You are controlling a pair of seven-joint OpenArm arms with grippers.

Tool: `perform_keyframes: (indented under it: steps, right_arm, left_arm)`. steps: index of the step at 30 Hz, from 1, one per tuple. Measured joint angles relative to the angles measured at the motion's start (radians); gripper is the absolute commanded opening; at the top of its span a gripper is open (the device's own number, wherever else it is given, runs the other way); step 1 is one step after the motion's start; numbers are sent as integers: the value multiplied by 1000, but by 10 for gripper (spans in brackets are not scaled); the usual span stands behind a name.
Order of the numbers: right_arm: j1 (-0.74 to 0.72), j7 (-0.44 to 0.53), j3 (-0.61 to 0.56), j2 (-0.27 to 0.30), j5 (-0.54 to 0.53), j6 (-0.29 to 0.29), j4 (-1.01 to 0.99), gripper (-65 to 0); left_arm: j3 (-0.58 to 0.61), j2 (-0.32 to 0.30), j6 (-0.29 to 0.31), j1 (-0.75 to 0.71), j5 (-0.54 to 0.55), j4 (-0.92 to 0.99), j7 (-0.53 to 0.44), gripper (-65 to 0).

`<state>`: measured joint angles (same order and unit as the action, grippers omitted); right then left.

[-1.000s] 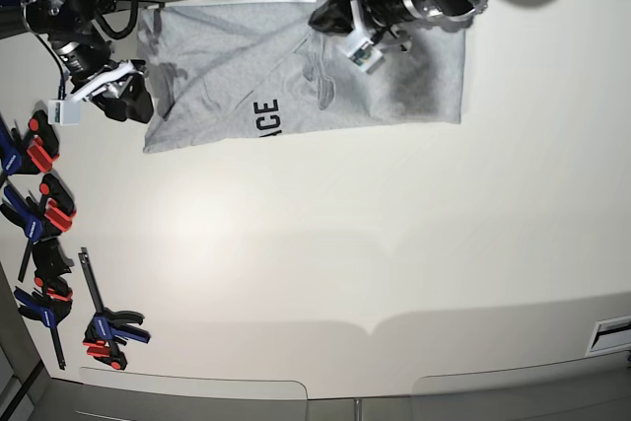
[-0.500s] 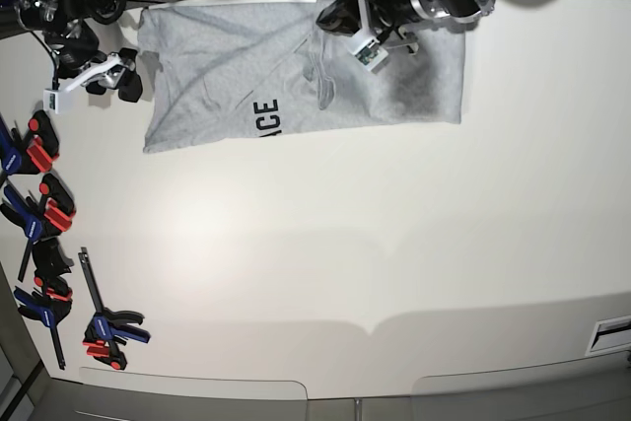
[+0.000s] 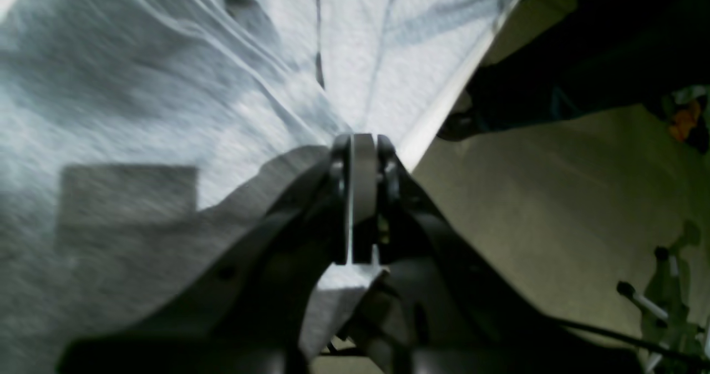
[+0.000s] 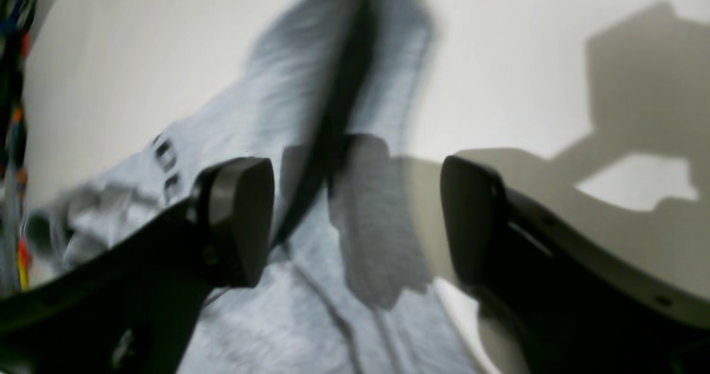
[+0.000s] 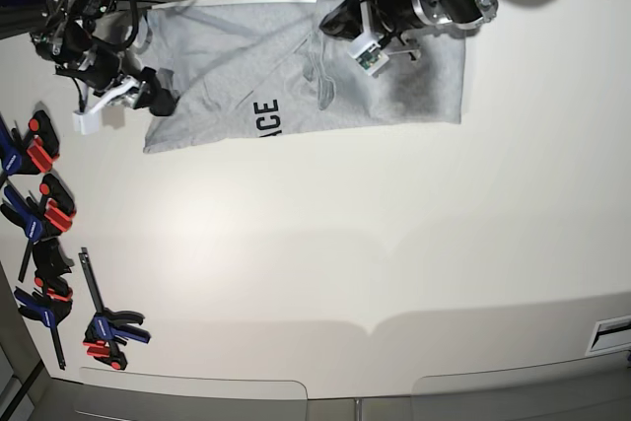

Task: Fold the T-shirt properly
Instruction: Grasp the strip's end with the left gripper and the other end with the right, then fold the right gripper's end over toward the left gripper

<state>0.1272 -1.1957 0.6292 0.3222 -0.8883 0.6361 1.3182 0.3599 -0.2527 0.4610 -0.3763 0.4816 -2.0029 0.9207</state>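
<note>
Our left gripper has its jaws clamped on the T-shirt; our right gripper, jaws apart, hovers at its left edge on the counter.

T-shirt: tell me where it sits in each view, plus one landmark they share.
Base: the T-shirt lies flat along the table's far edge.
Left wrist: it fills the left and top, pinched in the shut left gripper.
Right wrist: it runs diagonally under the open right gripper.
Shared landmark: the white table.
</note>
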Motion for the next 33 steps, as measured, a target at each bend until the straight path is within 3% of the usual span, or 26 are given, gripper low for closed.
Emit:
perform_keyframes:
  steps: [7,11,13,16,17,22,25,28,33]
  right_arm:
    - [-10,-60,-105,-4,-15,0,0,-201]
    - [-5,-92,-105,-5,-93,0,-2,-216]
    - [-5,-116,-105,-6,-116,0,-3,-303]
    - [1,-147,-111,-6,-103,-1,-5,-588]
    - [4,-150,-110,-8,-108,-2,-8,-650]
    - [-30,-174,-72,-12,-81,0,-10,-650]
    - [-78,-198,-27,-13,-71,35,-14,-650]
    - [-126,-216,10,-11,-64,38,3,-650]
    - [-126,-214,-12,-35,-304,38,60,-650]
  left_arm:
    - [0,0,0,0,0,0,0,-650]
    - [0,0,0,0,0,0,0,-650]
    - [0,0,1,0,-34,0,1,-650]
    - [-27,0,-15,0,-87,0,26,-650]
    - [-48,0,-36,-2,-86,0,22,-650]
    - [-212,-59,-50,-31,-86,0,13,-650]
    - [-334,-90,-64,-78,-86,13,-10,-650]
    - [-449,-103,-95,-125,-84,70,-79,-650]
    - [-534,-108,-94,-136,-27,237,-139,-650]
